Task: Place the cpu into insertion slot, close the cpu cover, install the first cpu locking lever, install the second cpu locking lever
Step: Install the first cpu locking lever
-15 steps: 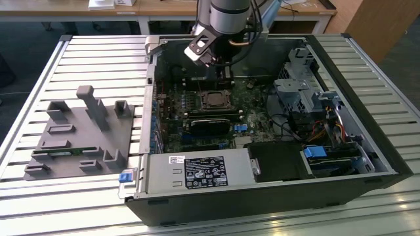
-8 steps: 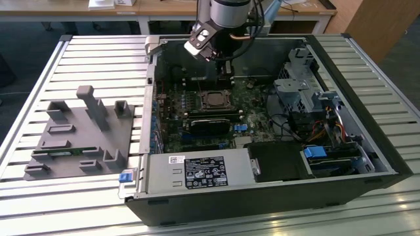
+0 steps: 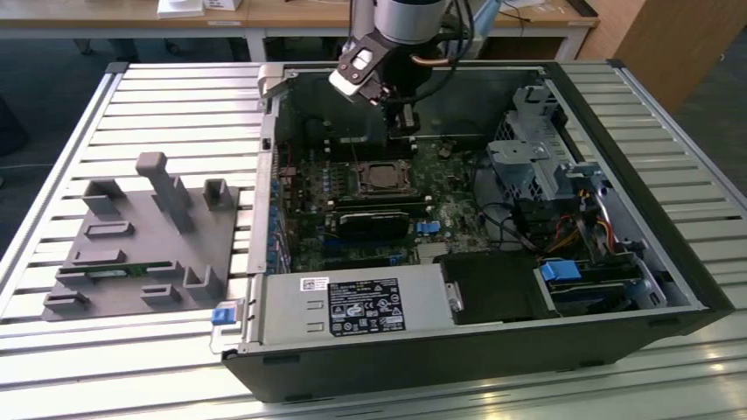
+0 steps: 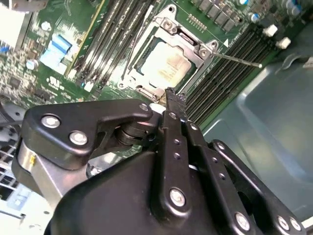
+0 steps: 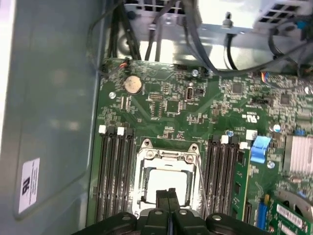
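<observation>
The claw [image 3: 404,128] hangs just above centre in the exterior view, fingers pinched together on nothing, with the insertion slot [image 3: 383,178] directly below it in the frame. The cpu [image 4: 166,66] sits in that slot under the cpu cover [image 4: 191,43]. A thin locking lever [image 4: 239,59] juts from the cover's corner across the long black slots.

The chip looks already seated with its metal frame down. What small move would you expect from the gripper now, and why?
Probably a short slide toward the thin lever, to press it. The chip lies under the closed frame, the lever juts out free, and the shut gripper is poised at the frame's edge.
</observation>
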`<state>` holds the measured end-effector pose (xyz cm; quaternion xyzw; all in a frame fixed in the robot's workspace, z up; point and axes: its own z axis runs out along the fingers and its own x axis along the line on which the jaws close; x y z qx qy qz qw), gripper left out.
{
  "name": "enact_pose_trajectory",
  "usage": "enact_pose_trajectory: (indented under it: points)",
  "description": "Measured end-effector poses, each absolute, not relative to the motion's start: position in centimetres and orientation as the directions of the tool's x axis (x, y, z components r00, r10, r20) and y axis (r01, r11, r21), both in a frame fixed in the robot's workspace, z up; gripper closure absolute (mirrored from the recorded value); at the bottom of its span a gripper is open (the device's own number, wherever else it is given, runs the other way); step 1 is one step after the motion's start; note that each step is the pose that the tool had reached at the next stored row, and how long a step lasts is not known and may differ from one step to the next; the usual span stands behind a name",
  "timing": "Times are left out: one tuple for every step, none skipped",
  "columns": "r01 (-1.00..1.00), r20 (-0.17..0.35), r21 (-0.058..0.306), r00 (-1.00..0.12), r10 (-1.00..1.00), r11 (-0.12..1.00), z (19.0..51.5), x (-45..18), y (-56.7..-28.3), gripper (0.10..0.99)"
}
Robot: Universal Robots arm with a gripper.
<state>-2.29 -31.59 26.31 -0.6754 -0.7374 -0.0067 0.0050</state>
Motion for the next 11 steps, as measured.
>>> enact_pose_trajectory:
  points:
    - [0.994, 0.016, 0.003, -0.105, 0.994, 0.105, 26.31, -2.30, -31.59, 0.980]
    - [0.992, 0.016, 0.003, -0.123, 0.992, 0.123, 26.31, -2.29, -31.59, 0.980]
    - [0.990, 0.016, 0.003, -0.141, 0.990, 0.141, 26.30, -2.29, -31.59, 0.980]
    - [0.987, 0.016, 0.003, -0.159, 0.987, 0.159, 26.30, -2.29, -31.59, 0.980]
    - [0.984, 0.016, 0.003, -0.178, 0.984, 0.178, 26.29, -2.29, -31.59, 0.980]
    - [0.981, 0.016, 0.003, -0.195, 0.981, 0.195, 26.28, -2.29, -31.59, 0.980]
    - [0.977, 0.016, 0.003, -0.214, 0.977, 0.214, 26.27, -2.29, -31.59, 0.980]
    - [0.973, 0.016, 0.003, -0.231, 0.973, 0.231, 26.27, -2.29, -31.59, 0.980]
    - [0.970, 0.016, 0.003, -0.244, 0.970, 0.244, 26.27, -2.29, -31.59, 0.980]
    - [0.966, 0.016, 0.003, -0.257, 0.966, 0.257, 26.26, -2.30, -31.59, 0.980]
    - [0.963, 0.016, 0.003, -0.268, 0.963, 0.268, 26.26, -2.31, -31.59, 0.980]
